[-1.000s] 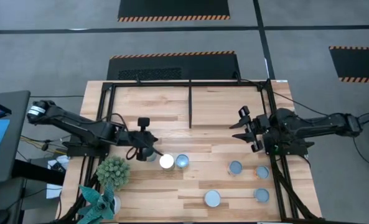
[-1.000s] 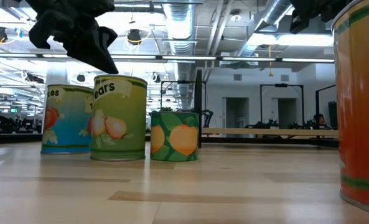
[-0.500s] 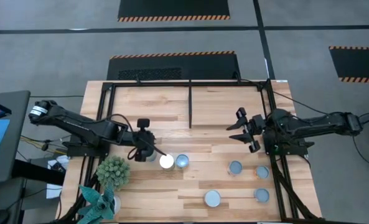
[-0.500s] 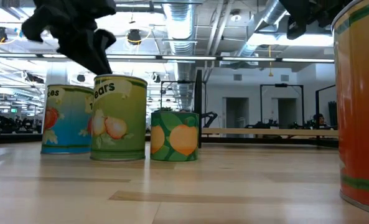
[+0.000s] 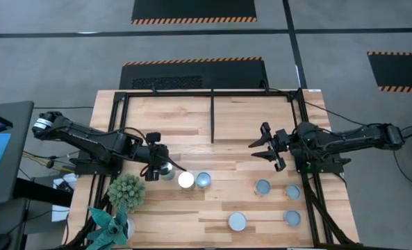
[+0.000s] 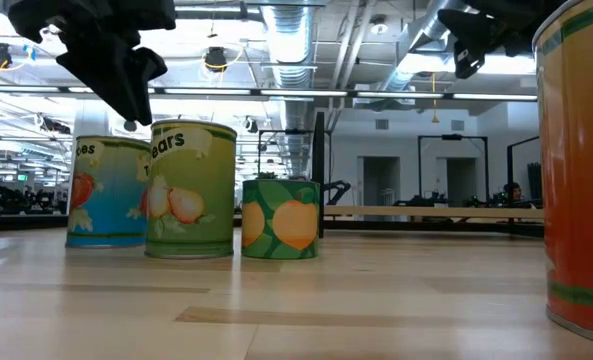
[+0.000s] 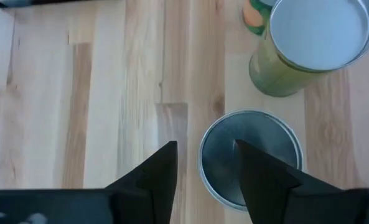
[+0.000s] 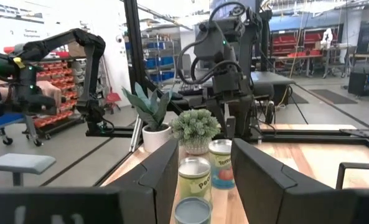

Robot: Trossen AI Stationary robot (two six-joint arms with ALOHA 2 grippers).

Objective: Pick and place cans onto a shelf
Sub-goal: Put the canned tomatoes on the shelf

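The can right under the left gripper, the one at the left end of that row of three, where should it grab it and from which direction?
Take the leftmost can by its round side wall just below the rim, coming straight down from above. It stands upright, lid up, and the left gripper is above it, open. Its neighbour, the green pear can, stands close beside it, so the fingers probably best straddle it across the row, not along it.

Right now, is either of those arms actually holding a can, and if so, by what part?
No. The left gripper hangs open above a can without touching it. The right gripper is open over bare wood in front of the shelf, holding nothing.
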